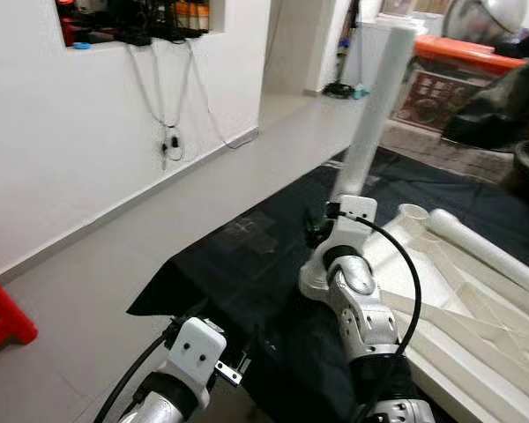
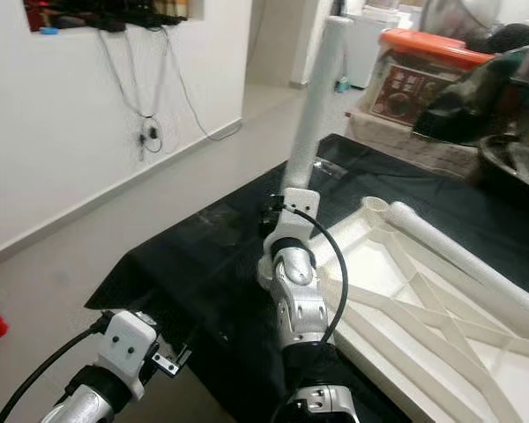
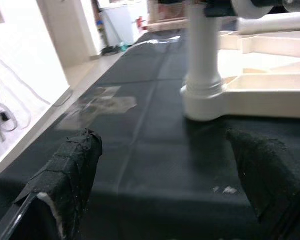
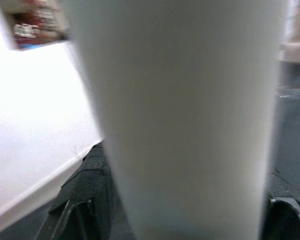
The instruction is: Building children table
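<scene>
**Leg seated upright in the corner socket**

Black sheeting (image 1: 247, 264) covers a table beside a white wall, and on it, at the lower right of the left eye view, lies the upturned white table top (image 1: 476, 308) with its ribbed underside showing. A white table leg (image 1: 375, 106) stands upright from the corner socket (image 1: 313, 282) near the frame's centre. The right gripper (image 1: 331, 218) sits against the leg low down, just above the socket. A second leg (image 1: 485, 247) lies loose across the frame at right. The left gripper (image 1: 238, 366) hangs low at the bottom left, over the sheet's edge.

Seen from the right eye, the layout matches: leg (image 2: 316, 106) rising at centre, table top (image 2: 423, 308) spreading to the lower right.

Through the left wrist, two black fingers (image 3: 70, 175) stand wide apart with nothing between them, pointing at the socket (image 3: 205, 102) where the leg enters it.

From the right wrist, the leg (image 4: 185, 115) fills the middle, with dark fingers (image 4: 85, 195) flanking it on both sides, clamped about it.

By my reading, the step in hand is fixing this first leg. Next would be pressing or twisting it fully home, keeping it vertical, then releasing and fetching the loose leg.
</scene>
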